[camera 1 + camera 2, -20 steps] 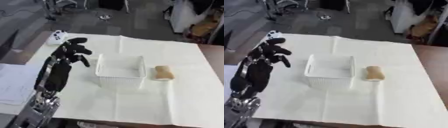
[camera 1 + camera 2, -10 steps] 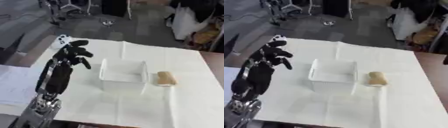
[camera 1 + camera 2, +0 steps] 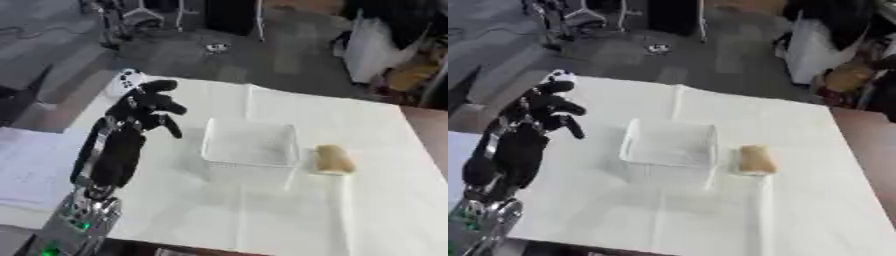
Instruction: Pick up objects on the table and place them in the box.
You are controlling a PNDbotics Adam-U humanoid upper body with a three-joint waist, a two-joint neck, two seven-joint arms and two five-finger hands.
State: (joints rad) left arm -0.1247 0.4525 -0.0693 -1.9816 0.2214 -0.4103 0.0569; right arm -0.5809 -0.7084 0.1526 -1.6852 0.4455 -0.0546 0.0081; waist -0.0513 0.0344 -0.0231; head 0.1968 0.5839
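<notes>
Left of the white basket (image 3: 249, 146), the left hand (image 3: 149, 106) stays raised, fingers curled, holding nothing; the camera and the right hand moved. Maybe bread, the tan roll (image 3: 333, 159) waits right of it.

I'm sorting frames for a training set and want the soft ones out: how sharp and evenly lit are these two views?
Left eye view: smeared throughout, so the left hand and white box have soft edges; the light is flat, with only a faint shadow by the tan object. Right eye view: equally blurred; the white cloth is bright but shows no glare.
</notes>
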